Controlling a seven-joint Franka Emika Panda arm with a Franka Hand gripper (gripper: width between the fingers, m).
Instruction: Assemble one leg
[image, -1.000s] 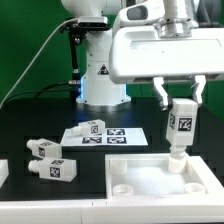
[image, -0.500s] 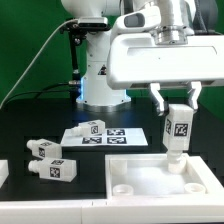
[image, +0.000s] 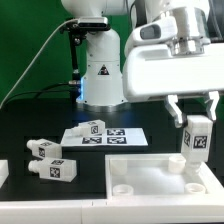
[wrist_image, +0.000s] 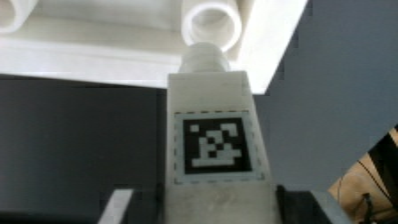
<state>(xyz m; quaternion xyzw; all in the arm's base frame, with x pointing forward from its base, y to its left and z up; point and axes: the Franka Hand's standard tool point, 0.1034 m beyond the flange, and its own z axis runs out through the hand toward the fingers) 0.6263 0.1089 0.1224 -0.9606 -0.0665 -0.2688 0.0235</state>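
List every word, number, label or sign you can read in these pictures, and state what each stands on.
Words or numbers: none readable.
Leg in the jaws: a black-and-white square tag, pattern only, no text.
Loose legs and marker board: similar tags, too small to make out.
Robot base: a dark triangular sign, too small to read.
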